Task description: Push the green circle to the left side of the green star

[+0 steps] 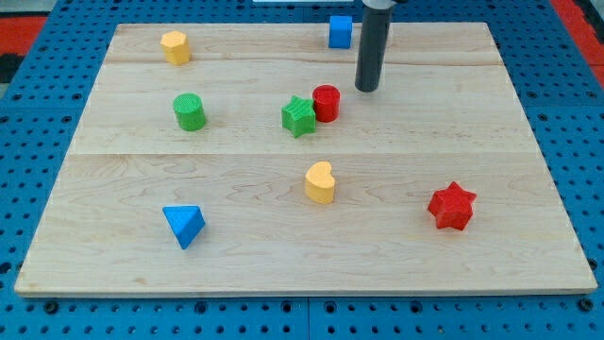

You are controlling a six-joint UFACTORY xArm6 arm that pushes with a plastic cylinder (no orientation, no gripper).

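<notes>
The green circle (190, 111) stands at the board's left, upper half. The green star (298, 116) sits near the middle, well to the circle's right, touching the red circle (327, 102) on its upper right. My tip (366, 89) is down on the board just right of the red circle, far to the right of the green circle. The rod rises from it to the view's top.
A yellow block (176, 46) is at the top left and a blue block (340, 31) at the top middle, left of the rod. A yellow heart (321, 182), a blue triangle (183, 225) and a red star (452, 206) lie in the lower half.
</notes>
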